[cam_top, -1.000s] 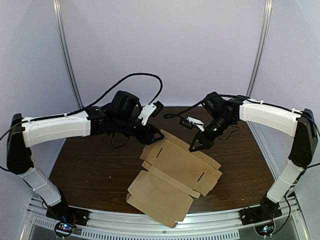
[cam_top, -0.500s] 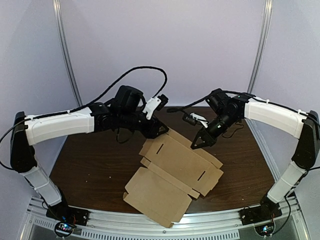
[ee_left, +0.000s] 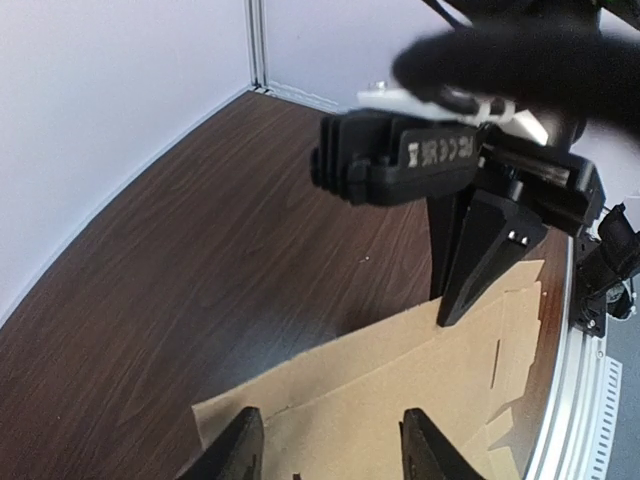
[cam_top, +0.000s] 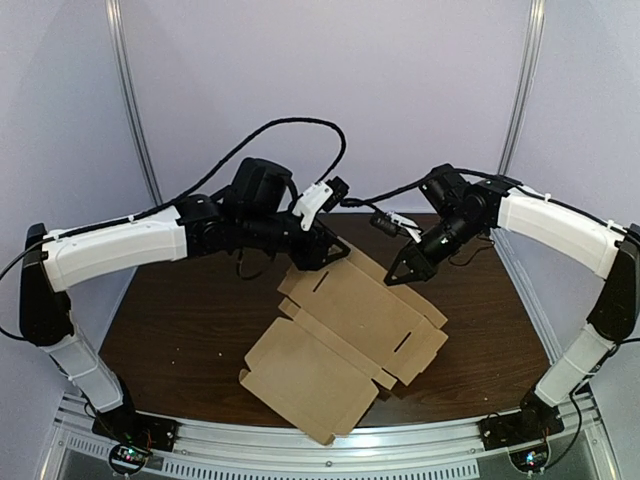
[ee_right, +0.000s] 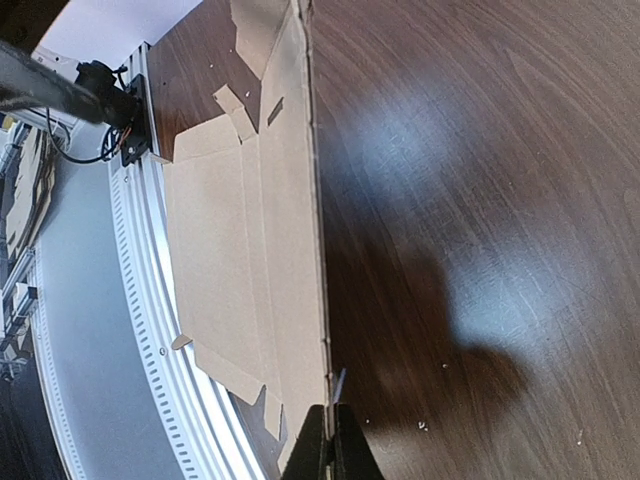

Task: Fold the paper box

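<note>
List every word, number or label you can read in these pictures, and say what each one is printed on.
On the right gripper, seen from the left wrist: one short white label, too blurred to read.
On the paper box: no print visible.
No other text can be seen.

Cardboard sheet (cam_top: 345, 335) covers middle; table (cam_top: 170, 330) open left and right of it; left gripper (cam_top: 338, 255), right gripper (cam_top: 394, 279) crowd far edge, narrow gap between.

Dark brown wood-grain tabletop (cam_top: 180, 330); ribbed aluminium rail (cam_top: 220, 455) along near edge; pale lavender wall panels (cam_top: 400, 90), grey metal post (cam_top: 130, 120) behind.
</note>
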`<state>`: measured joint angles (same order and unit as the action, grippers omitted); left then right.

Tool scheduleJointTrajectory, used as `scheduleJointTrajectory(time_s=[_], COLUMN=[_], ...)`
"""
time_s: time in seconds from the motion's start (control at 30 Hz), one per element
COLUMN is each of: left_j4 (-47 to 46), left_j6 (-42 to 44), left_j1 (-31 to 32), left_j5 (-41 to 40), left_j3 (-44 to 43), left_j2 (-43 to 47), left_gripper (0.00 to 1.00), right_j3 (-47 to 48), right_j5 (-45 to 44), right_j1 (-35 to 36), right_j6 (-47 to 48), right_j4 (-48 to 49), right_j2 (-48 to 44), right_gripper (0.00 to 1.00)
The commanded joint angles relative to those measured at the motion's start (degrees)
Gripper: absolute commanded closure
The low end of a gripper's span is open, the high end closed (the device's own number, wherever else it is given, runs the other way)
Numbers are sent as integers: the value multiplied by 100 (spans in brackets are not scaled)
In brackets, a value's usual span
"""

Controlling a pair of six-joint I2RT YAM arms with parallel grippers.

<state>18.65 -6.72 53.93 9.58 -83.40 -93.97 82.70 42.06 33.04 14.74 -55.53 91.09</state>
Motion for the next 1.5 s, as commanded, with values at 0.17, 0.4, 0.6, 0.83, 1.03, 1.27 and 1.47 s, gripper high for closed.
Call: scheduleJointTrajectory(time_s=[0.17,0.4,0.6,0.83,1.03,1.27,1.47], left_j4=[105,139,450,547,673,709,588], left_j6=[281,609,612,615,591,546,393], left_j1=[60,65,65,60,93,229,340], left_j5=[-859,-1193,-534,-97,308,473,535], left_j3=[-394,-732,-1048,-1123,-1187,-1123,-957], left_j2=[170,227,-26,-153,-148,-180,-196], left_gripper=[48,47,46,47,50,52,54], right_j3=[561,573,573,578,581,638,635], right_j5=[-14,3,62,132,134,226,286], right_j1=[-78,-78,-78,-76,-73,-78,-87], right_j6=[69,29,-5,23,-63,-177,-240], right_j4=[-167,-106,-53,-75,-10,64,96], right_j2=[-335,-443,-537,-599,-604,-563,-572], right_gripper=[100,100,100,100,100,100,100])
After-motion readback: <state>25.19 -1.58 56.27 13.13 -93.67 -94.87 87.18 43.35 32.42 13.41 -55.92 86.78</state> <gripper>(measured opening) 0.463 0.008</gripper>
